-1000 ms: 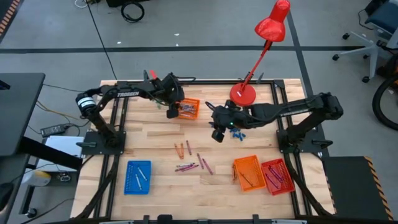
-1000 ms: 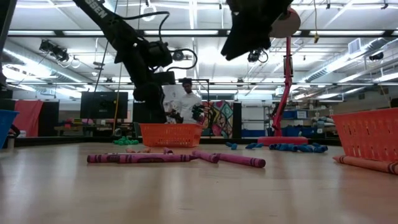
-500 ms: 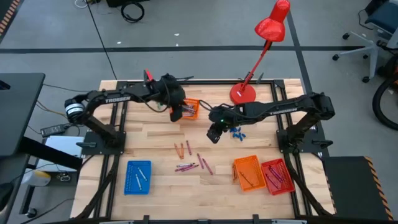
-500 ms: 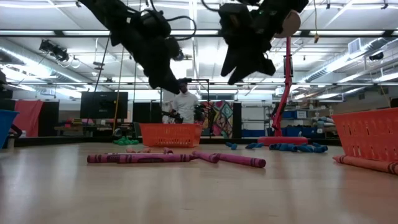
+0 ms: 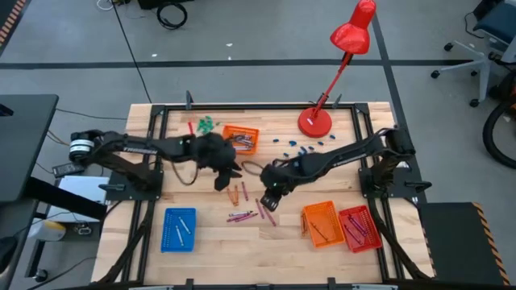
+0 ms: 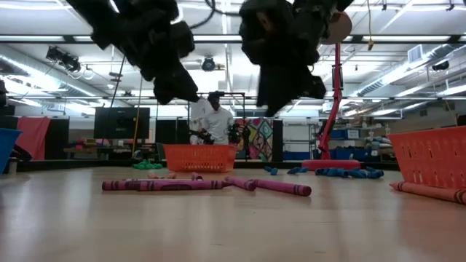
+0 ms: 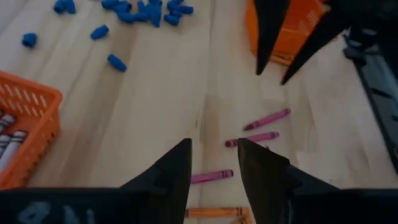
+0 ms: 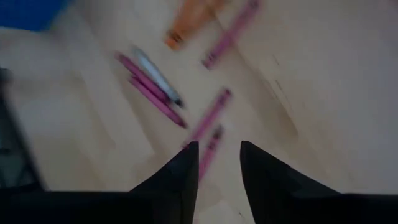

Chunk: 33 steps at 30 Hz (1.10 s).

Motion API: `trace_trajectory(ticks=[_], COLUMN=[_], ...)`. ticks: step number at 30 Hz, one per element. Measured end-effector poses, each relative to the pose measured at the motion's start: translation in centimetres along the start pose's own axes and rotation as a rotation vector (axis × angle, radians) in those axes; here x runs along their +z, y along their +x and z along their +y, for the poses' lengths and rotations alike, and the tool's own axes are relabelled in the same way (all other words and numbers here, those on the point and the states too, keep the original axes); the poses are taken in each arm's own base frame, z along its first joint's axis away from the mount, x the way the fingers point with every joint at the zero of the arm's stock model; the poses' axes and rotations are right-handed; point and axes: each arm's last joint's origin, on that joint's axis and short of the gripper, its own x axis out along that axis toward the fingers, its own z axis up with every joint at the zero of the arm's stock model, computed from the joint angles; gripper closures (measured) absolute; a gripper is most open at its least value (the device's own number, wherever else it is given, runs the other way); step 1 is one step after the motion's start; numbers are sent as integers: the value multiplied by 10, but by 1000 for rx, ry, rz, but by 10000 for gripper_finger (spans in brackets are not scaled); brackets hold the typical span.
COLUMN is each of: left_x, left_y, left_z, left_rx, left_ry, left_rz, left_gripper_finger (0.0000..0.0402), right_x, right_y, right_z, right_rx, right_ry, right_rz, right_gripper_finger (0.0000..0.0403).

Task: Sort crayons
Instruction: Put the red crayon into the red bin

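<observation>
- Left gripper (image 5: 223,180) hangs over the loose crayons (image 5: 248,205) at mid-table, fingers narrowly parted, empty.
- Right gripper (image 5: 267,197) hangs beside it above the magenta ones, likewise narrowly parted.

Loose crayons (image 5: 246,201) lie mid-table, seemingly below both pincers, between side trays (image 5: 178,229).

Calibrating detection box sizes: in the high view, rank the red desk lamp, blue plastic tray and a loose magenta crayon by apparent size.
1. Red desk lamp, though it stands farther from the camera
2. Blue plastic tray
3. Magenta crayon
</observation>
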Motion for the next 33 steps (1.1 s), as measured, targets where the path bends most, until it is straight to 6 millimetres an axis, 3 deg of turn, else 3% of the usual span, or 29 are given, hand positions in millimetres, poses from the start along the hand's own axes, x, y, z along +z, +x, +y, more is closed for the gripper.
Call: trace_trajectory(ticks=[6, 15, 20, 26, 33], left_x=[-1, -31, -44, -55, -48], left_y=[-1, 2, -12, -27, -56], left_z=[-43, -86, -112, -117, -122], left_rx=[21, -38, -39, 67, 64], left_ry=[-117, -485, -448, -417, -324], left_rz=[-45, 159, 183, 200, 57], left_gripper_finger=[260, 260, 260, 260, 260], right_x=[-20, -49, -57, -55, -67], right_y=[28, 54, 56, 60, 82], right_z=[16, 48, 51, 52, 58], right_rx=[-104, -176, -229, -237, -227], right_ry=[20, -58, -69, -78, -135], right_rz=[104, 41, -26, -83, -110], right_gripper_finger=[285, 285, 285, 285, 285])
